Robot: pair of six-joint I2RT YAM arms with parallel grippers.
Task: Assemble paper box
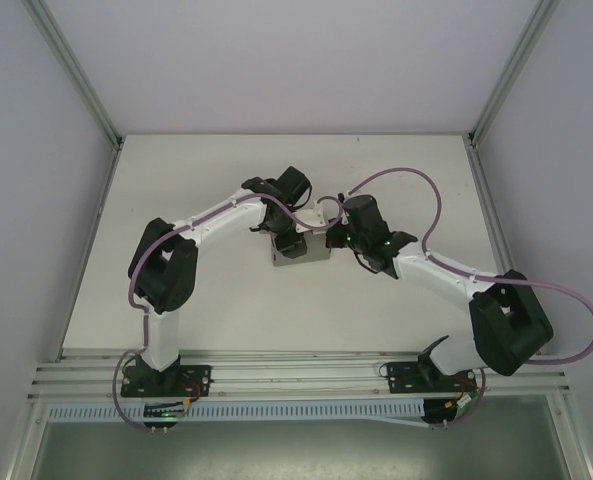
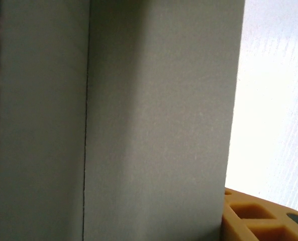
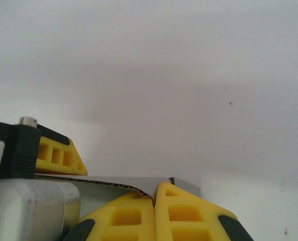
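Plain grey thin-card paper box point(image 1: 302, 254) is sitting mid-tabletop point(image 1: 216, 300). The right hand point(image 3: 154, 197), fingers together, is bracing its edge, probably steadying it. The left hand point(image 1: 286, 240) is hugging a wall; can't tell its grip.

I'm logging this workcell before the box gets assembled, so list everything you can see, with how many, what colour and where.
paper box: one, grey, table centre, between the two grippers.
table: one, white, under everything.
frame rails: several, silver, along the table's near edge and up the corners.
cables: two, mauve, one along each arm.
left arm: one, white with black joints, base at near left.
right arm: one, white with black joints, base at near right.
left gripper: one, yellow fingers, over the box's left part; opening unclear.
right gripper: one, yellow fingers closed together, at the box's card edge.
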